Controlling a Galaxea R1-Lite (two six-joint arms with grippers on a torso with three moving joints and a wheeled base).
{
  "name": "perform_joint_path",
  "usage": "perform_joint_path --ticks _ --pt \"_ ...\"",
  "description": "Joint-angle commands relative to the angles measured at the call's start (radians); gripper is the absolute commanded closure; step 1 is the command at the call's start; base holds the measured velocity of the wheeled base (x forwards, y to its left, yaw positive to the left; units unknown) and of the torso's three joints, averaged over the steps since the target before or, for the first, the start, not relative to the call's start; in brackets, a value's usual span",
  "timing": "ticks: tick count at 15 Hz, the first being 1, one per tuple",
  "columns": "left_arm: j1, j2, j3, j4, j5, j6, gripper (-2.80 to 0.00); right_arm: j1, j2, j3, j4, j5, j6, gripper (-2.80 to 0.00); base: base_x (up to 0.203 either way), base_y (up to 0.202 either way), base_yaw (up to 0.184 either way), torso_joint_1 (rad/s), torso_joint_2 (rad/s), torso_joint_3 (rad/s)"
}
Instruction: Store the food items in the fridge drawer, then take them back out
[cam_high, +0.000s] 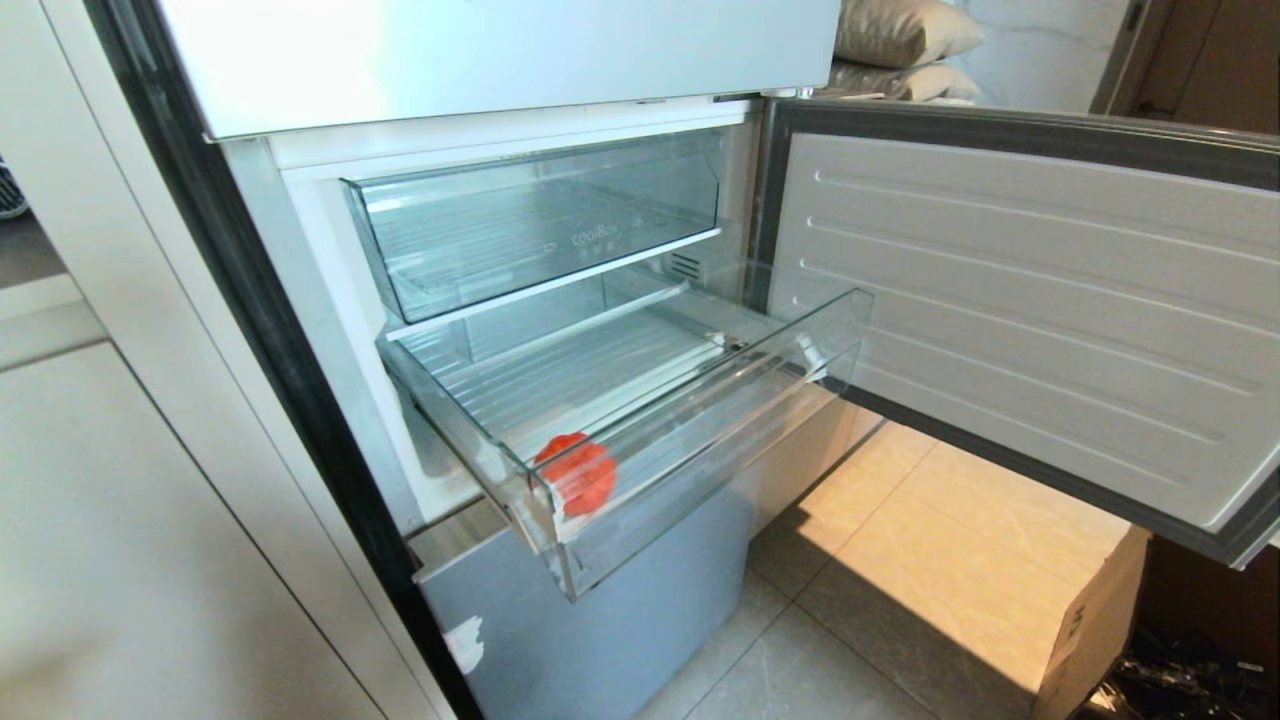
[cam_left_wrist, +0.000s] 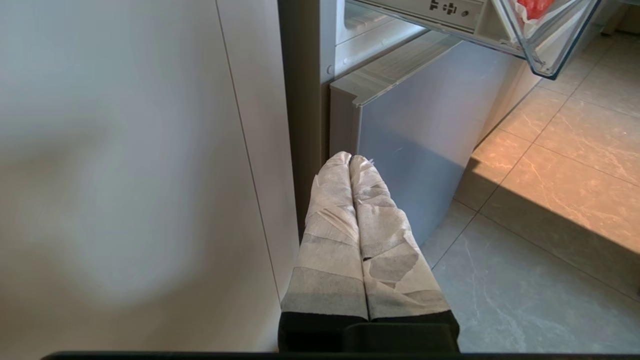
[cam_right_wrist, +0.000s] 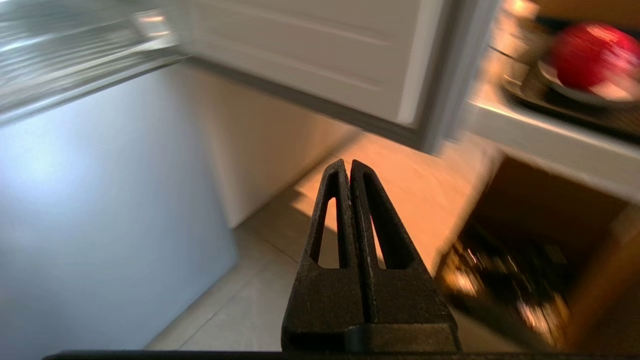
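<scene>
Fridge drawer (cam_high: 690, 400): clear plastic bin pulled out of the open fridge compartment, front lip toward the camera in the head view; its front corner also shows in the left wrist view, overhanging the floor.
Food item (cam_high: 577, 473): one small round red-orange piece lying inside the drawer at its front left corner, against the front wall.
Upper bin (cam_high: 540, 225): second clear bin directly above the drawer, pushed further back.
Fridge door (cam_high: 1030, 320): swung open to the right of the drawer, ribbed white inner liner facing the camera, dark gasket around its edge.
Lower fridge front (cam_high: 600, 620): grey-blue panel beneath the drawer, closed.
Left gripper (cam_left_wrist: 350, 159): low beside the cabinet panel (cam_left_wrist: 125, 175) and in front of the lower fridge front; its two tape-wrapped fingers (cam_left_wrist: 330, 225) are pressed together with nothing between them.
Right gripper (cam_right_wrist: 348, 164): low, below the open door, over the tiled floor (cam_right_wrist: 280, 305); its black fingers (cam_right_wrist: 385, 235) lie closed against each other, holding nothing.
Red round object (cam_right_wrist: 590, 52): seen only in the right wrist view, on a plate on a ledge to the side; blurred, so what it is cannot be told.
Cardboard box (cam_high: 1095, 620): on the floor below the door's lower edge.
</scene>
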Motion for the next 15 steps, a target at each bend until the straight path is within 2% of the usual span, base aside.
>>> perform_joint_path --ticks 1,3,5,6,7,9,10,15 --pt "0.000 0.000 0.000 0.000 0.000 0.000 0.00 -0.186 0.265 -0.074 -0.006 -0.024 0.062 0.00 0.000 0.000 0.000 0.000 0.00 0.000" --pt "0.000 0.000 0.000 0.000 0.000 0.000 0.00 -0.425 0.400 -0.094 -0.065 0.017 0.094 0.00 0.000 0.000 0.000 0.000 0.00 0.000" --pt "0.000 0.000 0.000 0.000 0.000 0.000 0.00 -0.672 0.564 -0.105 -0.181 0.133 0.107 0.00 0.000 0.000 0.000 0.000 0.00 0.000" --pt "0.000 0.000 0.000 0.000 0.000 0.000 0.00 -0.767 0.653 -0.113 -0.239 0.202 0.109 0.00 0.000 0.000 0.000 0.000 0.00 0.000" --pt "0.000 0.000 0.000 0.000 0.000 0.000 0.00 -0.830 0.739 -0.125 -0.298 0.259 0.111 0.00 0.000 0.000 0.000 0.000 0.00 0.000" --pt "0.000 0.000 0.000 0.000 0.000 0.000 0.00 -0.882 0.883 -0.147 -0.403 0.317 0.115 0.00 0.000 0.000 0.000 0.000 0.00 0.000" --pt "0.000 0.000 0.000 0.000 0.000 0.000 0.00 -0.894 0.956 -0.155 -0.453 0.330 0.115 -2.80 0.000 0.000 0.000 0.000 0.00 0.000" --pt "0.000 0.000 0.000 0.000 0.000 0.000 0.00 -0.943 1.228 -0.204 -0.710 0.333 0.124 -2.80 0.000 0.000 0.000 0.000 0.00 0.000"
